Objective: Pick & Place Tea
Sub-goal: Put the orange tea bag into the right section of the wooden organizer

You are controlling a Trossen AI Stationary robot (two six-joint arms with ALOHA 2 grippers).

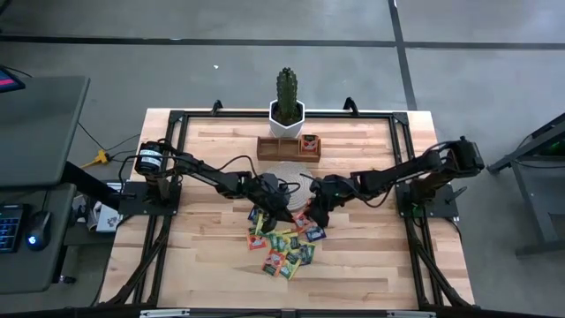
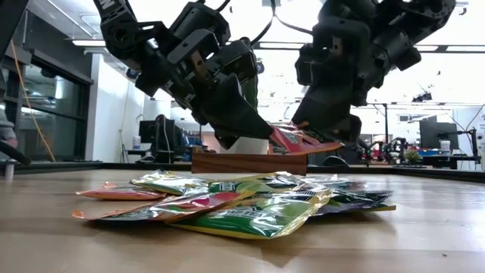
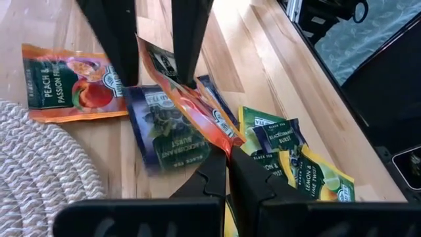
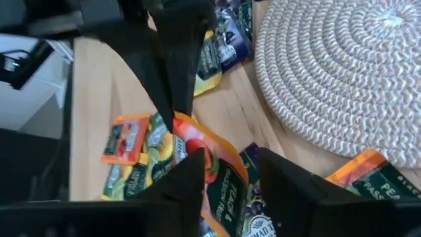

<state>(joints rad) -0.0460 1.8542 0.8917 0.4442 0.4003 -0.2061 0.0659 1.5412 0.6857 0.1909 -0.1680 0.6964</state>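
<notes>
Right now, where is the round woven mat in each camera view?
High view: woven mat at centre, below the wooden tray.
Low view: not visible.
Left wrist view: lower left corner.
Right wrist view: upper right.
Shared landmark: the tea sachets beside it.

Both arms are being reached inward, left gripper (image 1: 281, 215) pinched closed, right gripper (image 1: 311, 215) parted, at 6 o'clock of it.
</notes>
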